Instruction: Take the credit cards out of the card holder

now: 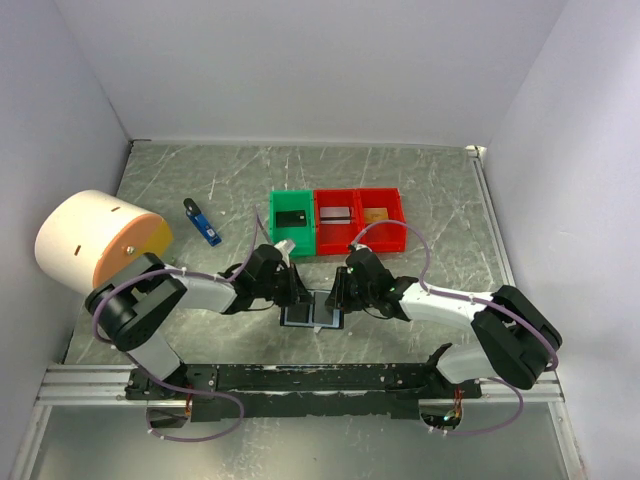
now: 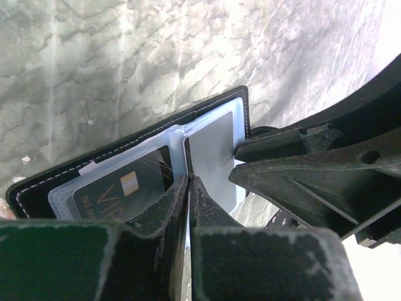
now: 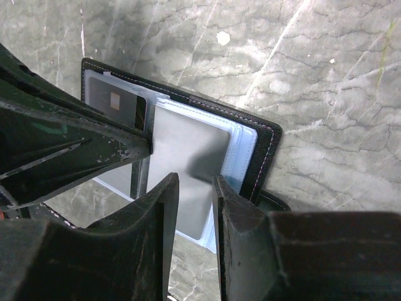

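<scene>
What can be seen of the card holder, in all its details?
The card holder is a small black wallet, leather-like with pale stitching. It lies open and flat on the table between the two arms. Clear bluish plastic sleeves fan out inside; one holds a dark card, another a grey card. The left gripper is closed on a sleeve edge at the middle fold. The right gripper stands open over the grey card.
</scene>
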